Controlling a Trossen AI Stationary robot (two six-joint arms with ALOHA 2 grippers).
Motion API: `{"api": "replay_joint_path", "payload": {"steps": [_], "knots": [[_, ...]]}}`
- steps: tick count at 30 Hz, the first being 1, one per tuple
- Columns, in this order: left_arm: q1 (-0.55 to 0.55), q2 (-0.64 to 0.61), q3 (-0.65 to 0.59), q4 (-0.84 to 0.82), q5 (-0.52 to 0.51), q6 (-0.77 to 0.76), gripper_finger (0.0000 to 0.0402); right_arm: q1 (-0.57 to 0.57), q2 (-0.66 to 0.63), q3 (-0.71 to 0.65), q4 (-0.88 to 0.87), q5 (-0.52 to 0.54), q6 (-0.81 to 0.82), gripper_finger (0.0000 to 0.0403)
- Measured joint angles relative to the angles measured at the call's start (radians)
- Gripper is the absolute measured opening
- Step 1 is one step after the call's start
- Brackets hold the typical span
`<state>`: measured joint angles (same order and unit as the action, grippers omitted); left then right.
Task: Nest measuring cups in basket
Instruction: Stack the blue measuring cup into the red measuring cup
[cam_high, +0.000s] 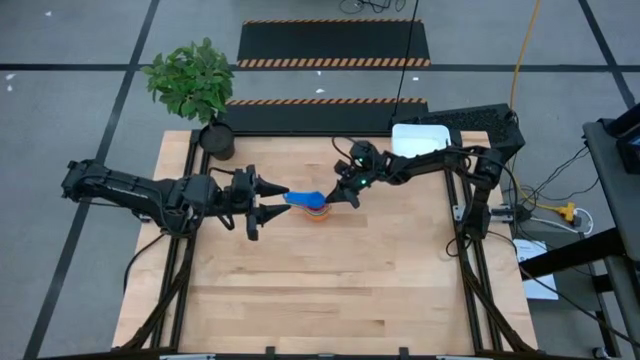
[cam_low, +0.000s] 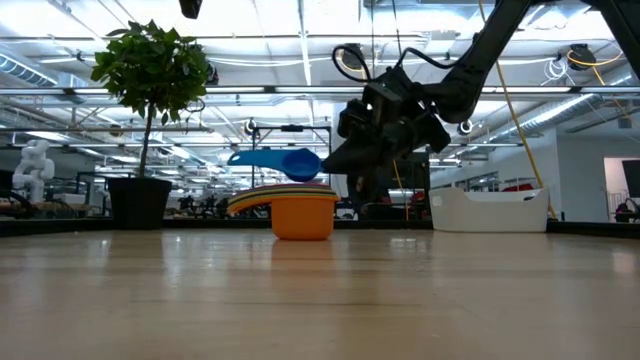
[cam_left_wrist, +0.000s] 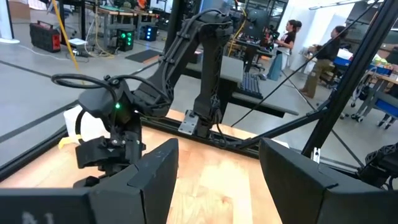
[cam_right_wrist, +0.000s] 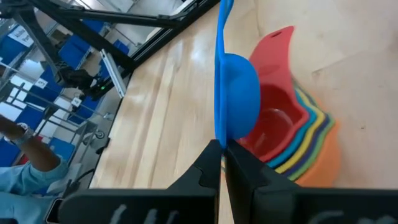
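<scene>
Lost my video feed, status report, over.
Right gripper shut on blue cup over nested stack. Left gripper open alongside. Basket empty, far corner.

The stack of nested cups (cam_high: 316, 210) sits mid-bench (cam_high: 330, 290), between the left hand (cam_high: 268, 208) and right hand (cam_high: 343, 197). One cup (cam_high: 304, 198) hangs above the stack. The basket (cam_high: 420, 138) lies at the far right corner, the plant pot (cam_high: 216, 140) at the far left.

Left arm: reaches in from the table's left side, stretched toward the centre.
Left gripper (cam_high: 262, 205): fingers (cam_left_wrist: 152, 180) spread apart, nothing between them, just left of the right gripper.
Right arm: comes from its mount at the table's right side, bent down toward the centre.
Right gripper (cam_high: 345, 197): fingers pressed together, pinching the rim of a blue measuring cup (cam_right_wrist: 236, 96), held above the table.
</scene>
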<state>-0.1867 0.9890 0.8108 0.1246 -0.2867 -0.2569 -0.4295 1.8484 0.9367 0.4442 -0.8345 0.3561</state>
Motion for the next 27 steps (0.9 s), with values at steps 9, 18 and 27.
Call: {"api": "replay_joint_path", "payload": {"steps": [9,18,27], "knots": [[-0.005,0.000,0.000,0.000,0.000,0.000,0.0225,0.018,0.000,0.000,-0.001,0.004,-0.001,0.0002],[-0.022,0.000,0.000,0.000,0.000,0.011,0.0225,0.005,0.000,0.000,-0.028,0.052,-0.018,0.0021],[-0.023,0.000,0.000,0.002,0.000,0.012,0.0225,0.005,0.000,0.000,-0.042,0.053,-0.026,0.0023]]}}
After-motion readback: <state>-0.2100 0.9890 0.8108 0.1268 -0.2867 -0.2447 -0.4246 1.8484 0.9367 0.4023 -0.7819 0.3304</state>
